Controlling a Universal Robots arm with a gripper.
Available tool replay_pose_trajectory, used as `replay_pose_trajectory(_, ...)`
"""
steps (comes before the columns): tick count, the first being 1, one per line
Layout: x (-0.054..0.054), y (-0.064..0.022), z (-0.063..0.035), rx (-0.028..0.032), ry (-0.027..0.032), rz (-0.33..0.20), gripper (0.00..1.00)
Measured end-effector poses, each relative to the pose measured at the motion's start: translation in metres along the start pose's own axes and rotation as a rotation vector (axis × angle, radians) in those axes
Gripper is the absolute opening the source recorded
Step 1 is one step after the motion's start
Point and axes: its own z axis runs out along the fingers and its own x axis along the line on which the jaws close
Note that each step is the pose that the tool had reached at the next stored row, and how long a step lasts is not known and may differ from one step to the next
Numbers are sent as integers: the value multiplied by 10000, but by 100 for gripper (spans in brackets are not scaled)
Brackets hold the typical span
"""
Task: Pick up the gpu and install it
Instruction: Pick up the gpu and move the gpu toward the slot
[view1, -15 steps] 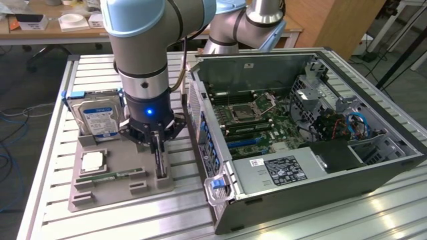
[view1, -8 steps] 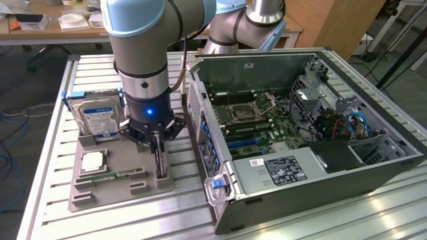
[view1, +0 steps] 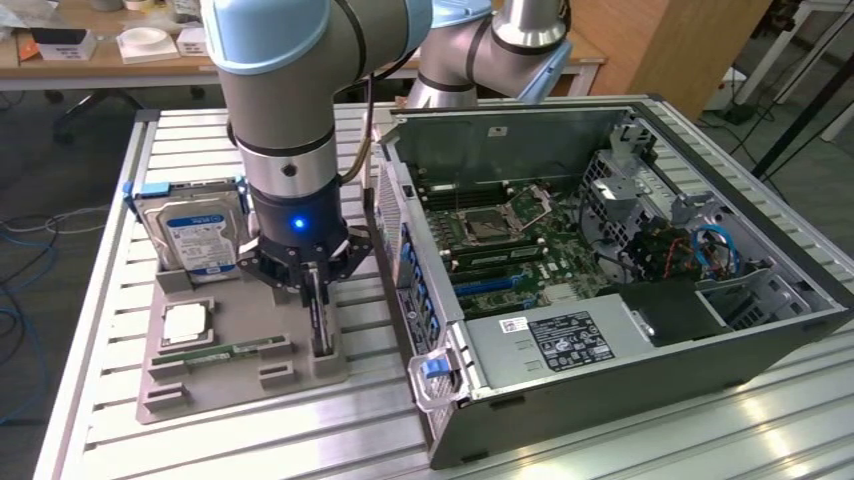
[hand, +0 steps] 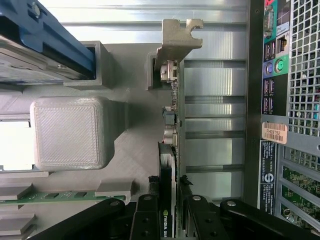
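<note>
Tool (view1: 318, 295) clamped on gpu (hand: 170, 131): thin dark card, on edge, silver bracket, in gray holder (view1: 240, 385).

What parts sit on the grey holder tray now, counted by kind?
hard drive: 1
CPU chip: 1
RAM stick: 1
gpu: 1
Total: 4

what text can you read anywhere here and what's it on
"NVIDIA QUA", cut off by the frame: on the gpu, between the fingers of the gripper.
Tag on the computer case rear: a code, too blurred to read.
Hard drive label: too small to read.
Power supply label: too small to read.
</note>
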Motion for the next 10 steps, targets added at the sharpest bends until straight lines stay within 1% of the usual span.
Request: replay_pose_trajectory(10,-1,0,-5,-2,-3,1,26)
